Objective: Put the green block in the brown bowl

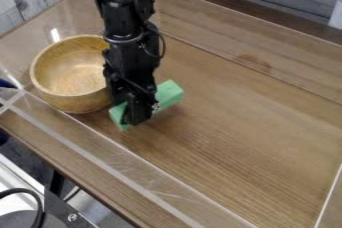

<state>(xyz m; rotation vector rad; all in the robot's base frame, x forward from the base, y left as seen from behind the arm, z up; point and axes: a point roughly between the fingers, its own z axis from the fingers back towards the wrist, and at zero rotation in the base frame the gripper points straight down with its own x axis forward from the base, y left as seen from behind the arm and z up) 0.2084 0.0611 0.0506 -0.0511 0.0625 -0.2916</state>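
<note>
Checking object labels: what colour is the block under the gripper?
Bright green block, seen in the camera view, beside the light-brown wooden bowl.

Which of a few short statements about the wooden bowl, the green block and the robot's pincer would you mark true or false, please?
1. The small flat bright green block lies inside the round light-brown wooden bowl. False: it sits on the wooden table, beside the bowl.
2. The pincer points downward at the block. True.
3. The bowl holds nothing that can be seen. True.
4. The block is on the far side of the table from the bowl. False: it lies close by the bowl's rim, on its right in the picture.
5. The pincer is wide open above the bowl. False: it is shut on the green block, down at the table.
</note>
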